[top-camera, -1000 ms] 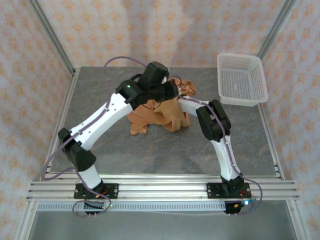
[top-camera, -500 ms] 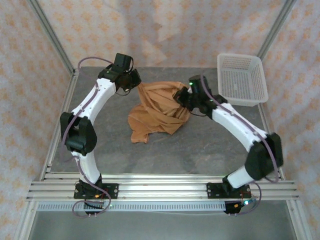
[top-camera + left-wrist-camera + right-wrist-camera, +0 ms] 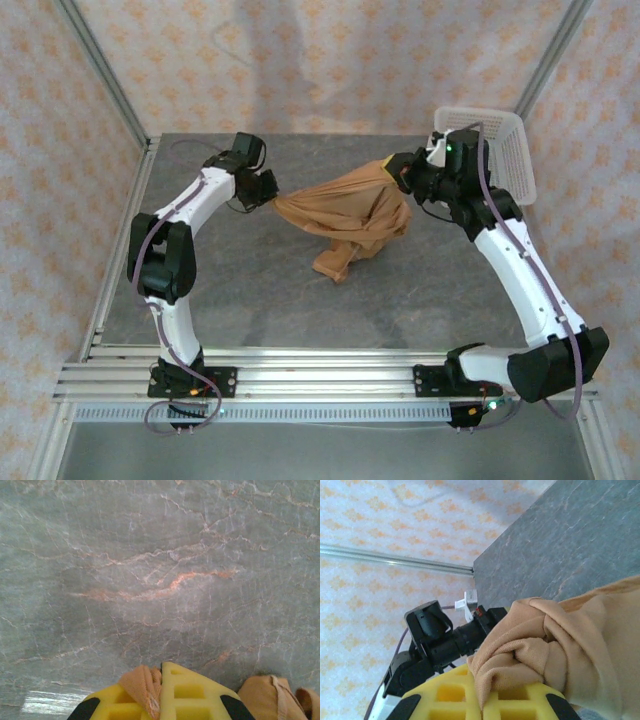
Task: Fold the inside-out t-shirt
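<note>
The orange-tan inside-out t-shirt (image 3: 350,215) hangs stretched between my two grippers above the grey table, its lower part drooping down to the surface. My left gripper (image 3: 272,197) is shut on the shirt's left end; a fold of cloth (image 3: 142,682) is pinched between its yellow fingers (image 3: 187,692). At the right end, my right gripper (image 3: 402,172) is shut on a bunched wad of the shirt (image 3: 545,645) above its yellow fingers (image 3: 452,695). The white label and print patch are hidden.
A white mesh basket (image 3: 500,130) stands at the back right, just behind the right arm's wrist. The grey marble table (image 3: 260,290) has free room in front of the shirt. Patterned walls and metal frame posts (image 3: 100,75) enclose the sides.
The arms have swung apart from a crossed pose over the crumpled shirt. The shirt is now pulled out sideways and lifted between them, and has shifted right.
</note>
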Robot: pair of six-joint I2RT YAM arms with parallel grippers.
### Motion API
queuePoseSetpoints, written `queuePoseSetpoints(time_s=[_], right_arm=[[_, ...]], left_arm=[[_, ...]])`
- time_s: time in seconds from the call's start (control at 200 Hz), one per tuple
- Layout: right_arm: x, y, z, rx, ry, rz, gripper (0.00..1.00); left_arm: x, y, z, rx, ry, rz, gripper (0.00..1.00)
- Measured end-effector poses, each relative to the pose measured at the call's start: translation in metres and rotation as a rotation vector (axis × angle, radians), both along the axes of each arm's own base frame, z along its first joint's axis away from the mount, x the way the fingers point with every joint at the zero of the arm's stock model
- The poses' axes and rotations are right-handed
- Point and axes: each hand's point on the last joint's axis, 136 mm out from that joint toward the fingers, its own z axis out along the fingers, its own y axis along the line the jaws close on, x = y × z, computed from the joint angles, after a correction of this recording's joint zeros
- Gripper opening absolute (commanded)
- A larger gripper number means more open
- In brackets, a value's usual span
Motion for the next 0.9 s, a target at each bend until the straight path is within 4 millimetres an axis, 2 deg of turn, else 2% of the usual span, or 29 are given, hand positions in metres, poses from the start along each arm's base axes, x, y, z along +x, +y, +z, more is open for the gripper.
queuePoseSetpoints(time_s=[0.05, 0.105, 0.145, 0.215, 0.235, 0.265, 0.34, 0.36, 0.385, 0.405, 0.425, 0.465, 0.53, 0.56, 0.64, 0.766, 0.896], right_arm=[[0.003, -0.001, -0.003, 0.009, 0.011, -0.017, 0.00], [0.009, 0.000, -0.008, 0.024, 0.023, -0.030, 0.00], [0.015, 0.002, -0.014, 0.037, 0.038, -0.037, 0.00], [0.027, 0.005, -0.032, 0.053, 0.072, -0.048, 0.00], [0.030, 0.007, -0.039, 0.056, 0.093, -0.051, 0.00], [0.033, 0.007, -0.047, 0.056, 0.113, -0.055, 0.00], [0.039, 0.010, -0.072, 0.058, 0.181, -0.067, 0.00], [0.040, 0.010, -0.078, 0.058, 0.198, -0.070, 0.00], [0.040, 0.010, -0.081, 0.057, 0.205, -0.072, 0.00], [0.040, 0.010, -0.083, 0.057, 0.211, -0.075, 0.00], [0.041, 0.010, -0.084, 0.057, 0.215, -0.077, 0.00], [0.041, 0.010, -0.084, 0.057, 0.214, -0.079, 0.00], [0.041, 0.010, -0.082, 0.059, 0.211, -0.080, 0.00], [0.041, 0.011, -0.082, 0.059, 0.210, -0.080, 0.00], [0.041, 0.011, -0.082, 0.058, 0.211, -0.081, 0.00], [0.041, 0.011, -0.083, 0.054, 0.211, -0.085, 0.00], [0.040, 0.012, -0.083, 0.050, 0.210, -0.084, 0.00]], left_arm=[[-0.004, -0.002, 0.002, -0.011, -0.006, -0.007, 0.32], [-0.010, -0.003, 0.008, -0.017, -0.025, -0.014, 0.43], [-0.016, -0.004, 0.017, -0.026, -0.046, -0.023, 0.49], [-0.023, -0.014, 0.041, -0.051, -0.125, -0.064, 0.51], [-0.027, -0.024, 0.054, -0.068, -0.168, -0.100, 0.51], [-0.029, -0.031, 0.064, -0.079, -0.204, -0.129, 0.52], [-0.043, -0.070, 0.096, -0.099, -0.375, -0.286, 0.58], [-0.051, -0.085, 0.104, -0.106, -0.426, -0.342, 0.61], [-0.056, -0.094, 0.107, -0.104, -0.457, -0.380, 0.67], [-0.065, -0.110, 0.112, -0.105, -0.527, -0.438, 0.72], [-0.072, -0.118, 0.112, -0.106, -0.548, -0.470, 0.76], [-0.085, -0.135, 0.109, -0.100, -0.604, -0.534, 0.77], [-0.103, -0.158, 0.095, -0.083, -0.660, -0.620, 0.78], [-0.107, -0.165, 0.088, -0.073, -0.668, -0.645, 0.82], [-0.105, -0.180, 0.077, -0.052, -0.693, -0.673, 0.85], [-0.099, -0.198, 0.071, -0.034, -0.739, -0.672, 0.86], [-0.093, -0.222, 0.080, -0.045, -0.794, -0.672, 0.87]])
